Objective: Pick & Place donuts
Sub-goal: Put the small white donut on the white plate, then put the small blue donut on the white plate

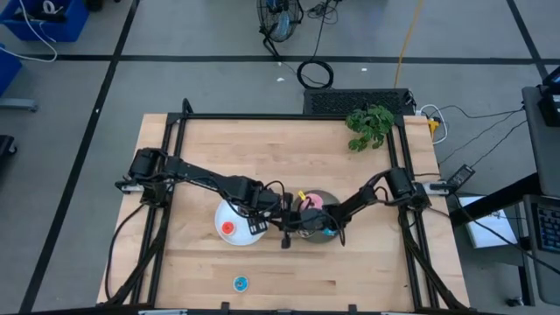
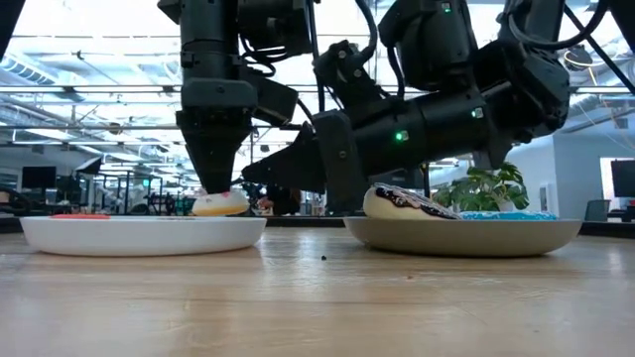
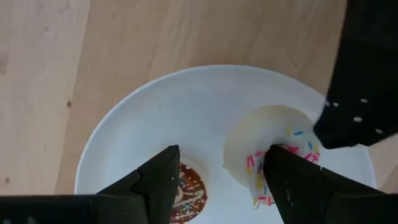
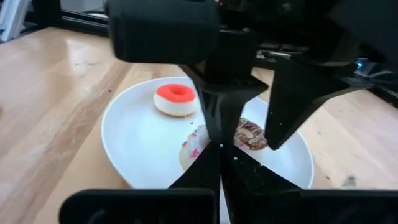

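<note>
The left gripper hangs over the round white plate, which sits near the middle of the wooden table, a little toward its left edge. Its 2 dark fingers stand wide apart; 1 dips into the hole of the white-iced ring donut with coloured sprinkles, the other stands just beside the small brown-iced donut, and nothing is clamped between them. A red-topped white donut lies on the same plate toward its left rim. The right gripper hovers with its fingers pressed together and empty, low over the gap between that plate and the round grey plate just beside it. On the grey plate lie a chocolate-iced donut and a blue one. A small blue donut lies alone near the table's front edge.
</note>
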`<move>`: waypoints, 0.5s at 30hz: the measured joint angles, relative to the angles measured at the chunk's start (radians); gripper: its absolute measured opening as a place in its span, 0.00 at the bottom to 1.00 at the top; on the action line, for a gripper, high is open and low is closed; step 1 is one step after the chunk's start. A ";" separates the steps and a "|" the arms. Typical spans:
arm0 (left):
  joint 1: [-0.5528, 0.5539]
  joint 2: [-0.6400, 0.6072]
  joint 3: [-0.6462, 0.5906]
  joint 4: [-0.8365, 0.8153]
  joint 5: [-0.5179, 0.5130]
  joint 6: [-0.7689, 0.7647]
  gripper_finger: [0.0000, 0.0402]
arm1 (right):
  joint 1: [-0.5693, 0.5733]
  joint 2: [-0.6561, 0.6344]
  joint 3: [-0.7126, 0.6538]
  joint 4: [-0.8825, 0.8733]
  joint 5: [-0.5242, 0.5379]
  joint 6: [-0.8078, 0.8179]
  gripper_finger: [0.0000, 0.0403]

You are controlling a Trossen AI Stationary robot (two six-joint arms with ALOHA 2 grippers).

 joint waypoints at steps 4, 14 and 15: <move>0.002 0.000 0.000 0.008 -0.003 0.001 0.57 | -0.009 0.000 0.000 -0.007 -0.034 0.003 0.00; 0.021 0.000 0.000 0.057 0.019 0.032 0.57 | -0.025 0.000 0.003 -0.046 -0.053 0.000 0.00; 0.021 0.000 0.000 0.058 0.019 0.032 0.57 | -0.024 0.000 0.006 -0.052 -0.056 -0.002 0.00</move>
